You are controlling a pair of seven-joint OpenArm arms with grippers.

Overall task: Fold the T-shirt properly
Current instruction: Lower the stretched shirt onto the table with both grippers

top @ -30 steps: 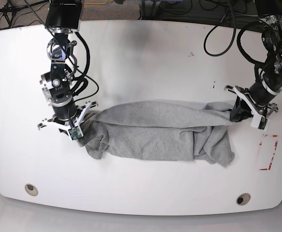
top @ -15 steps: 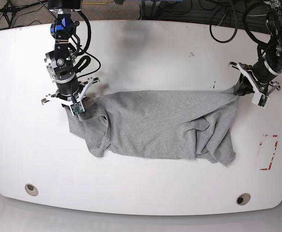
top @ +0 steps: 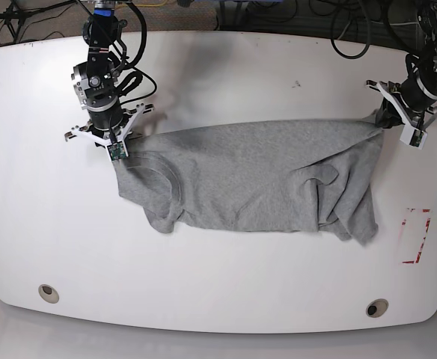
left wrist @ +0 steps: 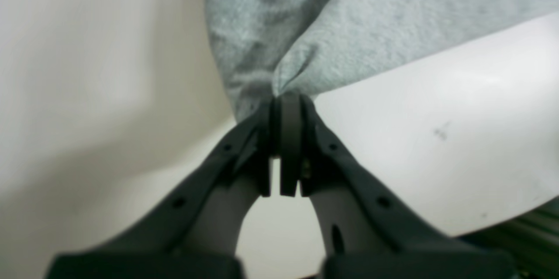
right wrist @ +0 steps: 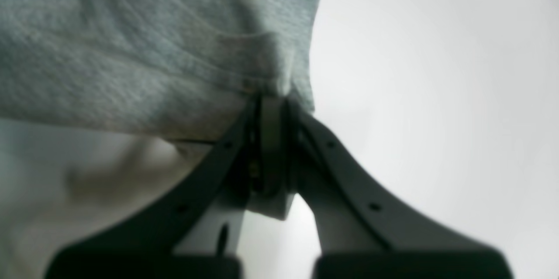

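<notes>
**Base view: T-shirt stretched between two grippers, spread not yet flat**

Base view: T-shirt (top: 256, 176) hanging across middle of white worktop (top: 218, 299), top edge pulled nearly straight between both arms. Lower part resting on worktop, bunched at both ends, a loose fold lying near right gripper's side and a twisted hanging lobe under left gripper's side. No lettering visible from this side.

Left gripper (top: 393, 118), seen at right of base view: jaws pinched on a gathered corner of cloth. Left wrist view confirms, fabric puckered into a small knot right at closed tips (left wrist: 286, 98).

Right gripper (top: 114, 143), seen at left of base view: clamped on a stitched hem edge. Right wrist view shows seam line running into closed tips (right wrist: 270, 98).

Handling judgement: light, soft, limp knit; no stiffness, sags wherever unsupported, drapes and drags across worktop with some friction. Not fragile. Pinch on thin hem likely to slip if tension rises sharply.

Grasp judgement: hemmed corners and shoulder seams the best holds, doubled cloth giving more bite. Twisted lobe on left-gripper side probably needs shaking out or re-gripping before any fold.
</notes>
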